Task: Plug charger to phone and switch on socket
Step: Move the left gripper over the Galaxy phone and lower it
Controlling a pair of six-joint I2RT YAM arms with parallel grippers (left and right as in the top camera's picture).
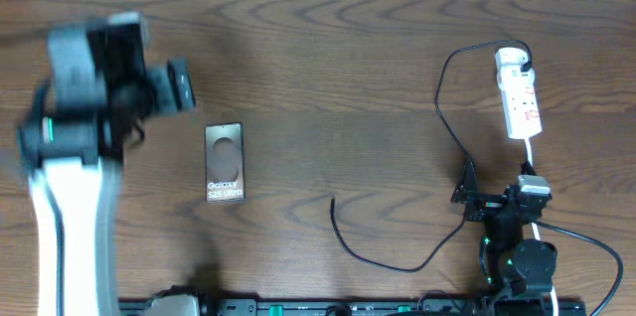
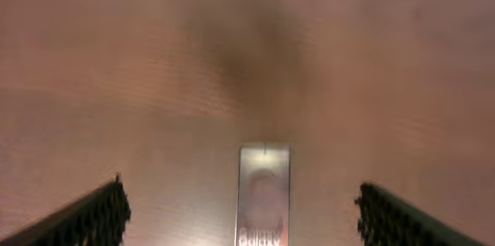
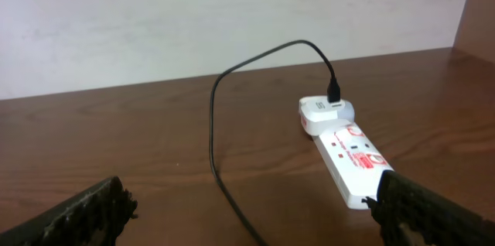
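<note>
The phone (image 1: 224, 162) lies flat on the wooden table, left of centre, its white lettering at the near end; in the left wrist view the phone (image 2: 263, 196) lies ahead, between the fingers. My left gripper (image 1: 182, 87) (image 2: 241, 207) hovers up and left of it, blurred, open and holding nothing. The white socket (image 1: 519, 97) (image 3: 348, 157) lies at the far right. The charger's black cable (image 1: 444, 122) (image 3: 213, 138) runs from a white adapter (image 3: 321, 111) on the socket and loops to a free tip (image 1: 333, 201) on the table. My right gripper (image 1: 497, 192) (image 3: 247, 196) is open near the socket's near end, above the cable.
The socket's white cord (image 1: 532, 162) runs toward the right arm's base (image 1: 522, 256). A thick black arm cable (image 1: 596, 246) curls at the bottom right. Bare brown wood (image 1: 328, 78) lies between phone and socket. A pale wall (image 3: 155, 22) stands behind the table.
</note>
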